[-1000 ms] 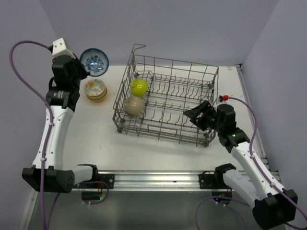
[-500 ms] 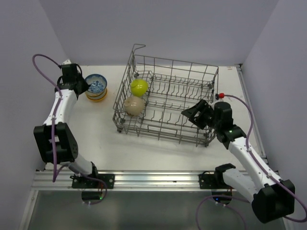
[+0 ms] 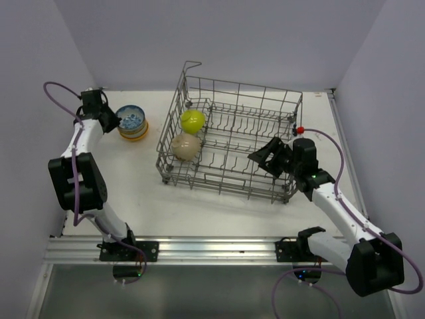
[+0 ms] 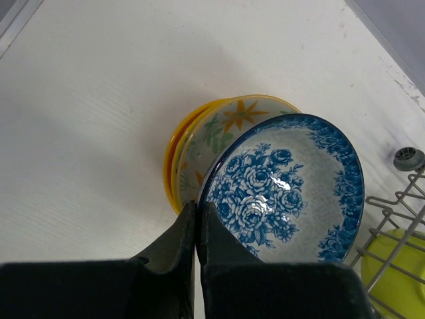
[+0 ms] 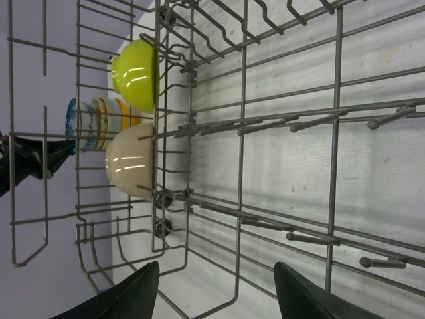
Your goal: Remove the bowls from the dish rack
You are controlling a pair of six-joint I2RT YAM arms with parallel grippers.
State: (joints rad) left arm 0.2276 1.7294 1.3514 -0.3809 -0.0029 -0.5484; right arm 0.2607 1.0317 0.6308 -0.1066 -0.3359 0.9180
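Lime bowl, beige bowl in rack; blue bowl atop stack.

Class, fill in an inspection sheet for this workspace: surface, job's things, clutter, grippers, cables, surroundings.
Surface: white table, matte.
Job's things: grey wire dish rack holds a lime-yellow bowl and a beige bowl. To its left, a blue-patterned white bowl tops a stack, over a floral bowl and an orange-yellow bowl.
Clutter: nothing seen.
Grippers: left gripper shut on the blue-patterned bowl's rim; right gripper open over the rack.
Cables: purple cables loop from both arms.
Surroundings: lavender walls; metal rail at the near edge.
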